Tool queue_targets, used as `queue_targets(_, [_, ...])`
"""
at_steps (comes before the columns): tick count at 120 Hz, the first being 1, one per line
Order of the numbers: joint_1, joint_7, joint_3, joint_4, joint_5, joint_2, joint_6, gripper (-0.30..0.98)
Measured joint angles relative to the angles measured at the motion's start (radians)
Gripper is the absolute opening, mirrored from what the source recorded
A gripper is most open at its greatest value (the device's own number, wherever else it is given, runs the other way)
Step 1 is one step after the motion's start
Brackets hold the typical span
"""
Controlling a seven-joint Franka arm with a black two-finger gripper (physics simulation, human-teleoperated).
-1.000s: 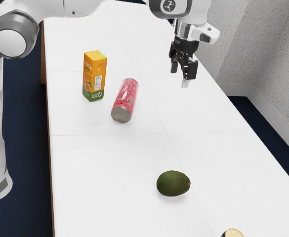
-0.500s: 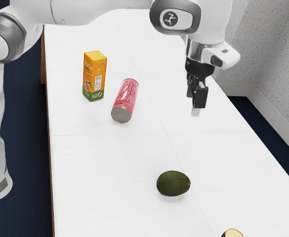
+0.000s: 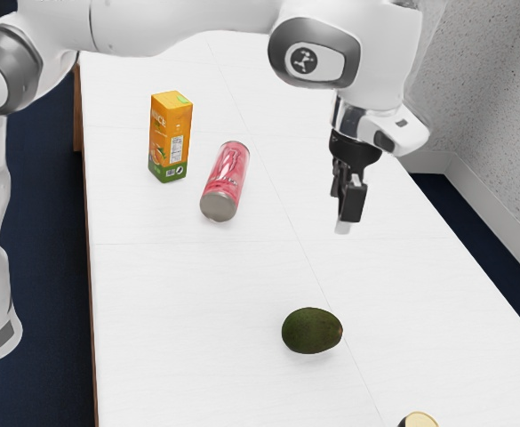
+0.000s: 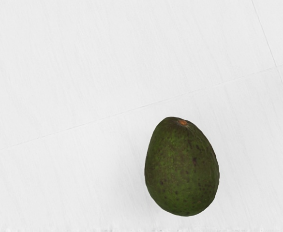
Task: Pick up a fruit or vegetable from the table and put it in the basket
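Gripper (image 3: pixel 343 209), one: fingers spread, nothing between them. Avocado (image 3: pixel 312 330), one, dark green: lay on the table (image 3: pixel 180 311) below the gripper, apart from it. Juice carton (image 3: pixel 170 136) and pink can (image 3: pixel 226 181): stood toward the exterior view's left of the gripper.

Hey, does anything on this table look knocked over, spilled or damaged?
The pink-and-silver cylindrical can lies on its side, while the orange-and-green juice carton beside it stands upright, so it may have tipped over. I see no spill, and the dark green oval avocado looks whole.
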Motion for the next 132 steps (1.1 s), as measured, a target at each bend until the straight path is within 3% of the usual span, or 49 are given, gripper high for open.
queue_targets(33, [0.021, -0.001, -0.046, -0.255, -0.007, -0.082, 0.131, 0.69])
queue_targets(63, [0.005, -0.002, -0.1, -0.354, -0.01, -0.09, 0.225, 0.69])
queue_targets(87, [-0.041, -0.002, -0.113, -0.399, -0.019, -0.095, 0.288, 0.69])
queue_targets(114, [-0.113, -0.002, -0.104, -0.329, -0.017, -0.057, 0.311, 0.69])
queue_targets(132, [-0.081, -0.001, -0.103, -0.32, -0.016, -0.052, 0.315, 0.69])
